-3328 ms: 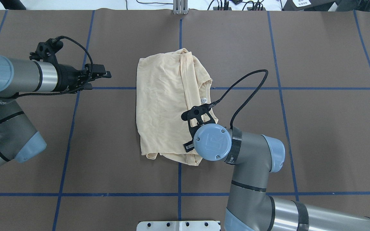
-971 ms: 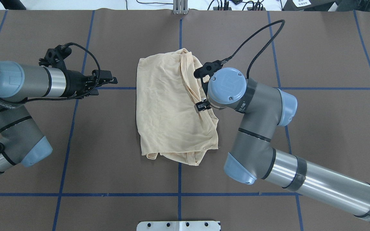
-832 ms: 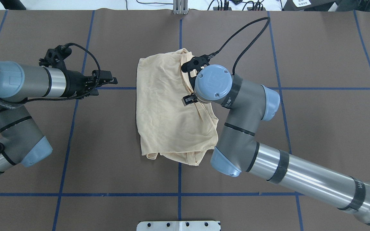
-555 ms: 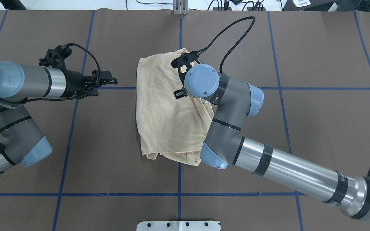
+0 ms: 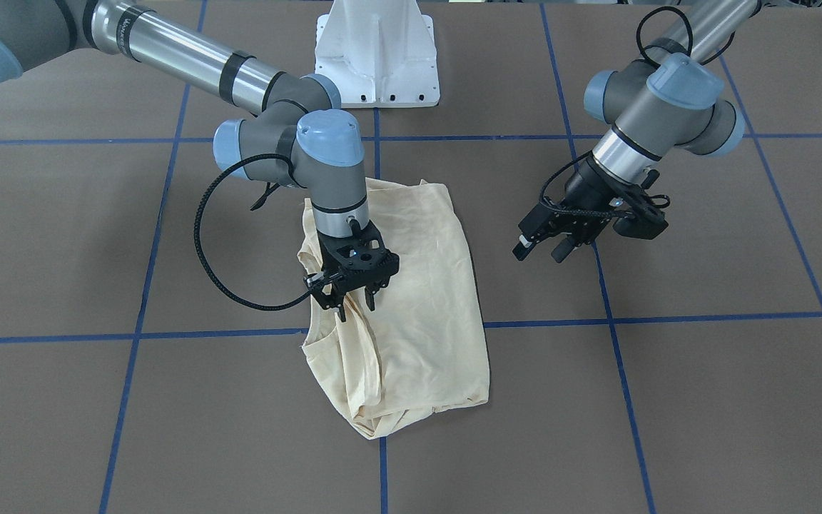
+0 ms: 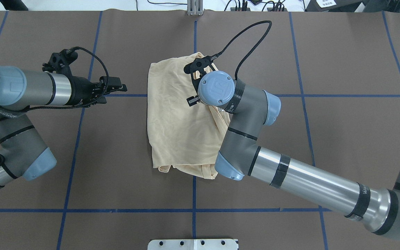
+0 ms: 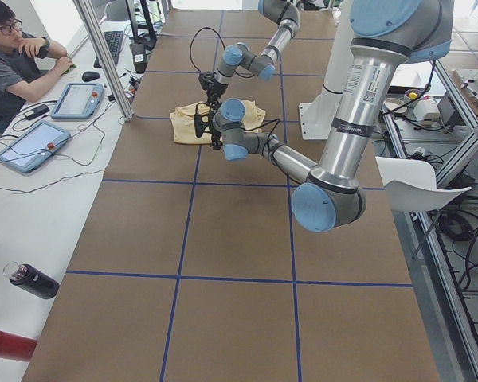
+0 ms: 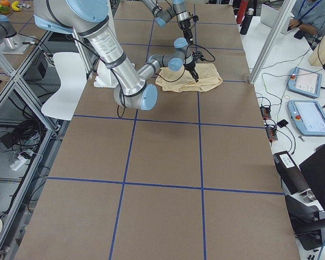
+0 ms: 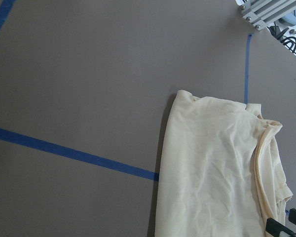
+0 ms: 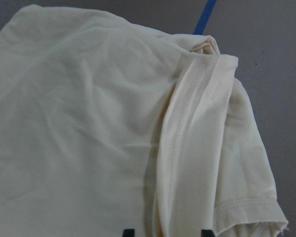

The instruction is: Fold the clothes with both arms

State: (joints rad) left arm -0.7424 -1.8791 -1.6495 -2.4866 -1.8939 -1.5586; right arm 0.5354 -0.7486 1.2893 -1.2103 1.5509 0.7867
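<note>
1. cream shirt (image 6: 174, 121) lies folded into a rough rectangle at mid-table, on the brown table cover (image 6: 342, 52), over a crossing of the blue tape lines (image 6: 325, 95).
2. right gripper (image 5: 354, 305) points down over the doubled seam on the shirt's right-arm side. its jaws are parted with the seam between the fingertips, and i see nothing pinched.
3. left gripper (image 5: 541, 251) hangs clear of the cloth, well off to its side, jaws spread and empty.
</note>
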